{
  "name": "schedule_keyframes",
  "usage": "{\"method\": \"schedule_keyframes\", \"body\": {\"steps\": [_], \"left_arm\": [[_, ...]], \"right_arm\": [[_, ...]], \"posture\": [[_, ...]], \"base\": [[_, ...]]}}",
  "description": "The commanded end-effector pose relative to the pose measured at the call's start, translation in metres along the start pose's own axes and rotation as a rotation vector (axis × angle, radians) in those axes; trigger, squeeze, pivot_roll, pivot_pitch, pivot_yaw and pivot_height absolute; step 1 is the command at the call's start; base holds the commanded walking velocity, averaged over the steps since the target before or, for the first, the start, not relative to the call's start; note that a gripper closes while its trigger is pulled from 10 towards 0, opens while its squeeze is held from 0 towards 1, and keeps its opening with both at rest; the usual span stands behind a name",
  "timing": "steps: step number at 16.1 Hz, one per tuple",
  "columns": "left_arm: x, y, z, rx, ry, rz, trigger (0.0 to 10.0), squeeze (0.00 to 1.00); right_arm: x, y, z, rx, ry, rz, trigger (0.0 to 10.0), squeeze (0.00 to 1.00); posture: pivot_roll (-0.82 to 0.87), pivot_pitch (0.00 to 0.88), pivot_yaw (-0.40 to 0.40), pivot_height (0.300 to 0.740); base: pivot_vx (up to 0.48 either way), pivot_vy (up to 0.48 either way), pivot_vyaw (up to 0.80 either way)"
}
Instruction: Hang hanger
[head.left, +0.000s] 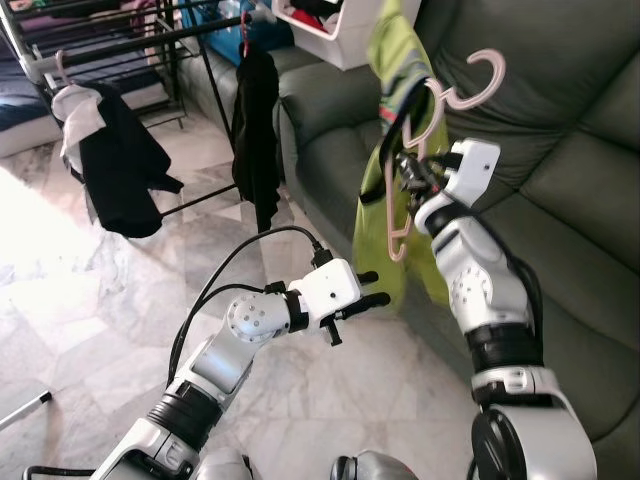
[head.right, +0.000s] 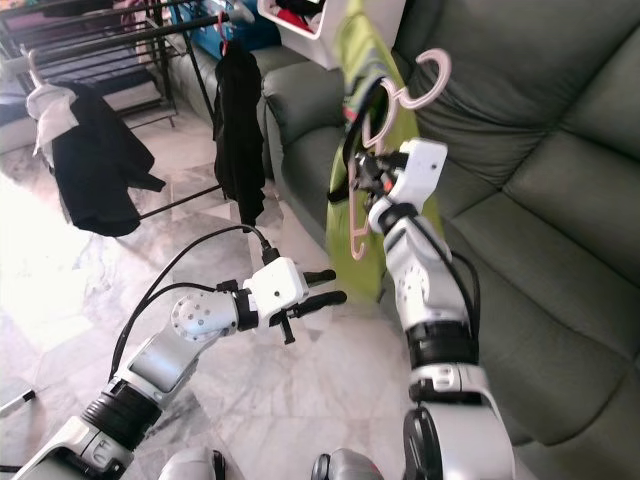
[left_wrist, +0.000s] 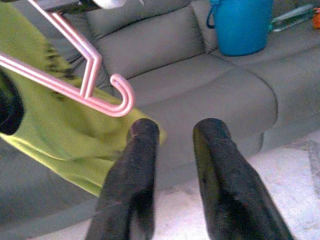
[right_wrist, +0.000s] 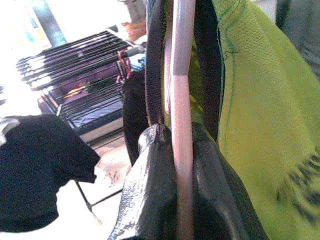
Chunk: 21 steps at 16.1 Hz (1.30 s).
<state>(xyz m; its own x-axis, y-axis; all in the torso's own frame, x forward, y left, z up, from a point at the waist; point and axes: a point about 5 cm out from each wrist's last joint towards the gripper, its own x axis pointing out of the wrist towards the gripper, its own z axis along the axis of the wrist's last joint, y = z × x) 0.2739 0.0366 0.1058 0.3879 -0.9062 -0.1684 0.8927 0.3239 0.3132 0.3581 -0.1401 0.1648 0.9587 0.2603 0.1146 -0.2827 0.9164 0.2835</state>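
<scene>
The right gripper (head.left: 408, 168) clamps the pink hanger (head.left: 425, 140) with its green shirt (head.left: 385, 150) high before the sofa (head.left: 560, 180), far from the drying rack (head.left: 130, 40) at far left; the left gripper (head.left: 368, 288) is empty, fingers apart, and the tilted shirt could slide off in transit.

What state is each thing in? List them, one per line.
Pink hanger: held up off the rack, hook free, carrying the shirt.
Lime-green shirt: draped on the pink hanger, hanging in front of the sofa.
Right gripper: shut on the pink hanger.
Left gripper: open, empty, below the shirt.
Drying rack: standing, not yet holding the pink hanger.
Black garments: already hung on the drying rack.
</scene>
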Motion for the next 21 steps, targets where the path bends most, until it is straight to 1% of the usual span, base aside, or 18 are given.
{"method": "schedule_keyframes", "body": {"steps": [1,2,3,4,6,7,8,9,10,11,12,13,14,15,17,19,20,21], "left_arm": [[0.0,-0.002,-0.001,-0.02,-0.001,-0.009,10.0,1.0],[0.0,-0.001,-0.001,-0.014,-0.004,-0.005,10.0,1.0],[-0.004,0.003,-0.001,-0.01,-0.005,0.016,10.0,1.0],[-0.008,0.006,-0.002,-0.011,-0.004,0.034,10.0,1.0],[-0.024,0.018,-0.007,-0.012,0.01,0.103,10.0,1.0],[-0.035,0.028,-0.009,-0.015,0.009,0.176,10.0,1.0],[-0.043,0.036,-0.01,-0.015,0.007,0.228,10.0,1.0],[-0.048,0.042,-0.01,-0.014,0.004,0.269,10.0,1.0],[-0.054,0.049,-0.009,-0.013,-0.007,0.326,10.0,1.0],[-0.061,0.056,-0.008,-0.013,-0.025,0.38,10.0,1.0],[-0.067,0.061,-0.007,-0.009,-0.031,0.411,10.0,1.0],[-0.07,0.062,-0.007,0.006,-0.024,0.413,10.0,1.0],[-0.073,0.061,-0.008,0.03,-0.009,0.4,10.0,1.0],[-0.075,0.061,-0.009,0.044,0.001,0.393,10.0,1.0],[-0.081,0.063,-0.011,0.071,0.02,0.392,10.0,1.0],[-0.085,0.068,-0.008,0.122,0.026,0.403,10.0,1.0],[-0.086,0.069,-0.007,0.131,0.028,0.402,10.0,1.0],[-0.088,0.072,-0.004,0.167,0.037,0.393,10.0,1.0]], "right_arm": [[0.001,0.01,0.015,-0.059,-0.08,0.064,10.0,0.0],[-0.001,0.013,0.014,-0.112,-0.087,0.096,10.0,0.0],[-0.008,0.015,0.01,-0.207,-0.082,0.146,10.0,0.0],[-0.012,0.014,0.008,-0.244,-0.078,0.163,10.0,0.0],[-0.025,0.005,0.001,-0.348,-0.055,0.177,10.0,0.0],[-0.034,-0.003,-0.004,-0.369,-0.036,0.171,10.0,0.0],[-0.041,-0.01,-0.007,-0.451,-0.026,0.155,10.0,0.0],[-0.046,-0.013,-0.011,-0.487,-0.017,0.164,10.0,0.0],[-0.052,-0.016,-0.014,-0.503,-0.008,0.175,10.0,0.0],[-0.061,-0.019,-0.019,-0.555,-0.003,0.207,10.0,0.0],[-0.068,-0.02,-0.025,-0.597,0.026,0.251,10.0,0.0],[-0.072,-0.021,-0.029,-0.597,0.052,0.293,10.0,0.0],[-0.076,-0.024,-0.031,-0.625,0.068,0.313,10.0,0.0],[-0.077,-0.027,-0.031,-0.632,0.071,0.311,10.0,0.0],[-0.077,-0.041,-0.028,-0.666,0.067,0.288,10.0,0.0],[-0.081,-0.046,-0.028,-0.722,0.063,0.33,10.0,0.0],[-0.082,-0.047,-0.029,-0.723,0.069,0.331,10.0,0.0],[-0.083,-0.052,-0.029,-0.706,0.09,0.335,10.0,0.0]], "posture": [[-0.09,0.031,-0.063,0.74],[-0.09,0.031,-0.063,0.74],[-0.09,0.031,-0.063,0.74],[-0.09,0.035,-0.061,0.74],[-0.08,0.036,-0.061,0.74],[-0.08,0.034,-0.06,0.74],[-0.08,0.034,-0.06,0.74],[-0.08,0.033,-0.059,0.74],[-0.08,0.033,-0.058,0.74],[-0.08,0.033,-0.057,0.74],[-0.08,0.033,-0.057,0.74],[-0.08,0.034,-0.058,0.74],[-0.08,0.035,-0.06,0.74],[-0.08,0.035,-0.062,0.74],[-0.08,0.034,-0.064,0.74],[-0.08,0.033,-0.067,0.74],[-0.08,0.033,-0.067,0.74],[-0.07,0.033,-0.069,0.74]], "base": [[0.0,0.0,0.0],[0.0,0.0,0.0],[0.0,0.0,0.0],[0.0,0.0,0.0],[0.0,0.0,0.0],[0.0,0.0,0.0],[0.0,0.0,0.0],[0.0,0.0,0.0],[0.0,0.0,0.0],[0.0,0.0,0.0],[0.0,0.0,0.0],[0.0,0.0,0.0],[0.0,0.0,0.0],[0.0,0.0,0.0],[0.0,0.0,0.0],[0.0,0.0,0.0],[0.0,0.0,0.0],[0.0,0.0,0.0]]}}
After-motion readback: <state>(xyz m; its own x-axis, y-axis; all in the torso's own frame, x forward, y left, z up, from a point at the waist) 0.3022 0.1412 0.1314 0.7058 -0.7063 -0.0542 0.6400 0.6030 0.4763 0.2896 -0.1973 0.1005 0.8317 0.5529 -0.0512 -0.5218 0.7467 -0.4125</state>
